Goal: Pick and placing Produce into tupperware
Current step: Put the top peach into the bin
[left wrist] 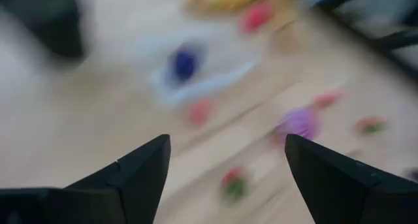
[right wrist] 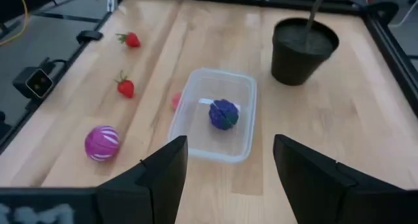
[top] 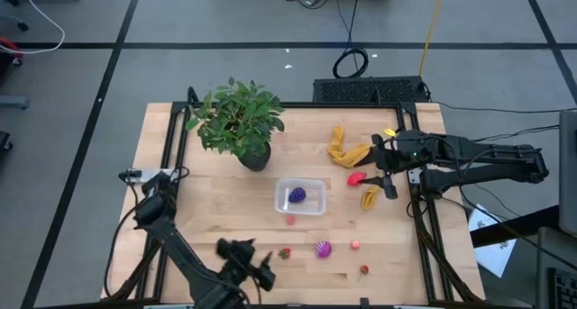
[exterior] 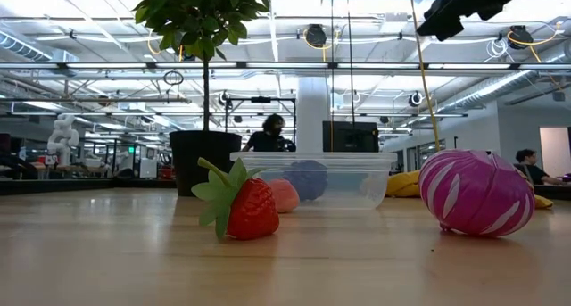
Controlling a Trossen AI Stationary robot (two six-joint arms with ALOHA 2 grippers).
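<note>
Left gripper (top: 263,275) and right gripper (top: 386,185) spread wide, empty. Tupperware (top: 300,197) holds one purple fruit (top: 297,195); two strawberries (top: 285,252) at 6 o'clock.

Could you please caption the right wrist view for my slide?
Open right gripper right of tupperware holding one purple fruit.

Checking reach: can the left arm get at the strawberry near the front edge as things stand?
Probably yes: the left gripper hangs open beside the strawberry, with only bare table between them.

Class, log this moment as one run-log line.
left gripper: open, near front edge | right gripper: open, right of tub | purple berry: in tub | striped ball, strawberries: on table
</note>
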